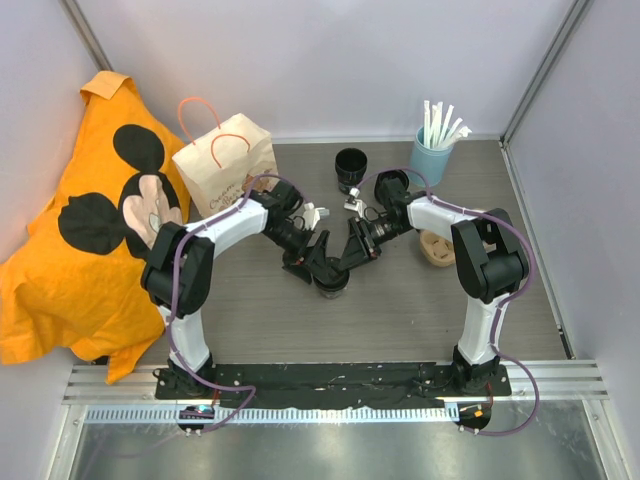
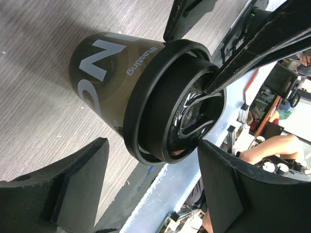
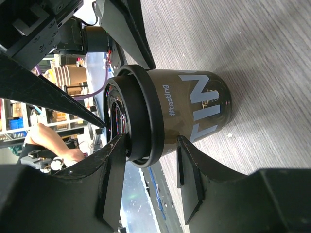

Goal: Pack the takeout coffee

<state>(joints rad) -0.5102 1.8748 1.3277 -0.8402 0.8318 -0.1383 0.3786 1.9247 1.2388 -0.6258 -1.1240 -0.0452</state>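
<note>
Takeout coffee: small black cup with pale lettering and "#tasting" on its wall; black lid seated on top; standing upright on the grey table, mid-table, right where the two arms meet

Left gripper: jaws spread wide; turned on its side, so one finger lies beside the cup wall and the other sits past the lid's top; a gap shows on the wall side; nothing pinched

Right gripper: jaws part-way apart with the lid's rim between them; one finger reaches over the lid's top face, the other ends at the cup wall below the rim; I cannot tell whether they press on the cup or only sit against it

Second black cup: lidless; at the far side of the table, well apart from the grippers

Paper bag: far left; upright, with orange handles and printed writing

Light blue cup: far right; holds white straws

Pulp cup tray: tan; just beside the right arm's upper link

Orange cloth: cartoon mouse print; draped at the left edge
</note>
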